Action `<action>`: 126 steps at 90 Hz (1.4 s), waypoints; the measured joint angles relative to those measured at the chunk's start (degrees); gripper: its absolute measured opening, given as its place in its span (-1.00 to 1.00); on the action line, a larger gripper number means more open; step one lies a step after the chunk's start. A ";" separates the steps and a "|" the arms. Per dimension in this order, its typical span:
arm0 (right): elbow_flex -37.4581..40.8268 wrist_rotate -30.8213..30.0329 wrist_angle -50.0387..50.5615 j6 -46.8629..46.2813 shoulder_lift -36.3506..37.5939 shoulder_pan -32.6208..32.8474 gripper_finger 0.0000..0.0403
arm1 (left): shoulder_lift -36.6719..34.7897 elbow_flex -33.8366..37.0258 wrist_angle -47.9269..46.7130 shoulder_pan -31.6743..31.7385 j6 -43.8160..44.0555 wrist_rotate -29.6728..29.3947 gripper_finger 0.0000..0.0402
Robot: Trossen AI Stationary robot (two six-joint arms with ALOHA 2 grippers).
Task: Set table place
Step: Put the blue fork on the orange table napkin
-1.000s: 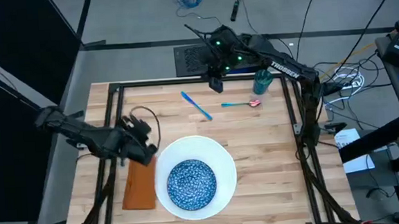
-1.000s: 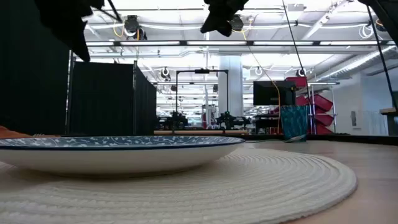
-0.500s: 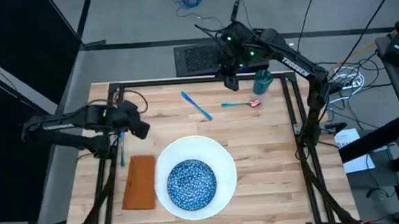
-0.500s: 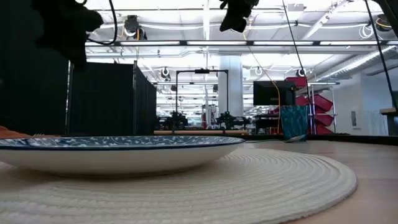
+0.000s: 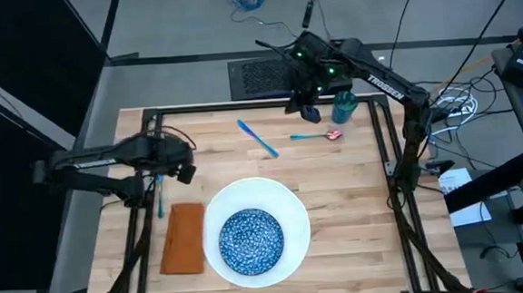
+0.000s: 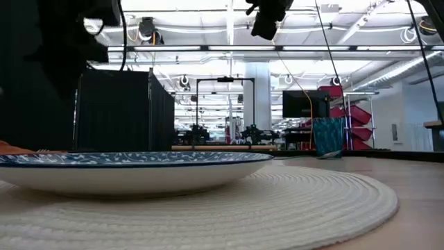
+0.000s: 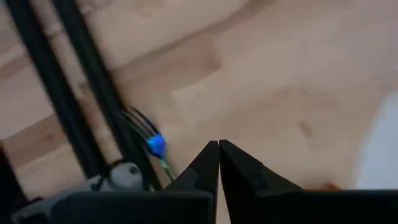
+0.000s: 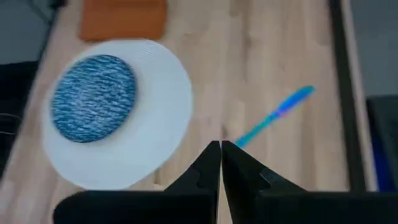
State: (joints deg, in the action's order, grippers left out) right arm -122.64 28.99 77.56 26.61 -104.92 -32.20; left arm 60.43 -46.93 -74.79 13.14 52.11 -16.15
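A: What is seen closest to the front edge of the counter (image 5: 357,222)?

B: A white placemat (image 5: 288,208) is seen there, with a blue plate (image 5: 253,239) set in the middle of it. An orange napkin (image 5: 184,238) is laid flat just beside the placemat, on the left.

A: And a bit farther back?

B: The left tool (image 5: 185,170) is held over the counter's left side, above the napkin's far end. Its two fingers are pressed together and nothing is held between them. A blue fork (image 7: 148,138) is seen lying by the black rail under that arm. It is apart from the napkin.

A: What is at the far side?

B: A blue knife (image 5: 257,138) is lying slanted near the middle. A spoon (image 5: 316,136) with a pink end is lying near it, to the right. A small teal cup (image 5: 343,106) is standing by the far right corner. The right tool (image 5: 310,113) is held high, between the knife and the cup. Its fingers are also pressed together on nothing.

A: So which step is being done?

B: The placemat, plate and napkin look placed. The knife, spoon and cup are not yet brought to the plate. It is judged that the cutlery step is in hand.

A: What is needed next?

B: The right tool's fingers would have to be spread apart. Then it would have to be lowered over the knife or the spoon, so that one thin handle is caught between the fingers.
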 joint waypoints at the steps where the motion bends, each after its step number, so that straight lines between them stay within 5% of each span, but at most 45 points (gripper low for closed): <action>1: 0.18 -0.01 -0.26 0.01 0.00 -0.02 -1.00 | 0.25 0.42 0.37 0.38 0.04 -0.10 -1.00; 64: 9.95 -0.17 -5.94 4.26 -0.07 -0.10 -1.00 | 14.95 10.58 4.69 14.82 4.66 -3.03 -1.00; 126: 10.09 1.27 -5.90 5.55 -0.07 0.06 -1.00 | 15.89 15.66 17.53 26.03 0.74 -3.68 -1.00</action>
State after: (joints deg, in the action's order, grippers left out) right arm -112.55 30.26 71.66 32.16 -104.99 -32.14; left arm 76.31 -31.27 -57.26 39.17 52.85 -19.82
